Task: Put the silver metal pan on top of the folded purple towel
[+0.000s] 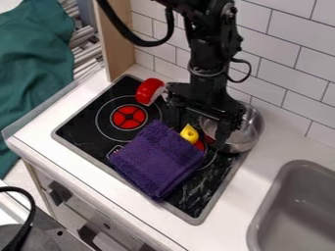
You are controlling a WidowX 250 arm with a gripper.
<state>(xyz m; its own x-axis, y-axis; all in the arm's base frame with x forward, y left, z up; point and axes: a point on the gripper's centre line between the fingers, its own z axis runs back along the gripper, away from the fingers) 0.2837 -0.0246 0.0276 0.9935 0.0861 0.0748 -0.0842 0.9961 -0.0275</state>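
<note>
The hand [200,123] hangs over the stove [120,82] just beyond the purple cloth [154,162], on the side towards the wall [278,63]. Its two fingers stand wide apart, with no thing seen gripped between them.

The relation that matters most is with the yellow piece [190,134], which lies against the cloth's upper right edge. From the hand, it lies a little towards the viewer, within the span of the fingers as the camera sees them. The right-hand finger does not touch it; whether the left-hand one does cannot be told. The piece tapers, its narrow end turned towards the wall and its long axis running roughly up and down the view. The spread of the fingers, by contrast, slants from upper left to lower right, nearly along the cloth's near edge to the hand.

To the right of the cloth, past the yellow piece, sits the metal bowl [252,128], close beside the hand's right-hand finger in the view. Above the cloth is a red piece [150,91], on the hand's other side. The sink [294,208] lies right of the cloth, well apart, set into the white desk [229,215].
</note>
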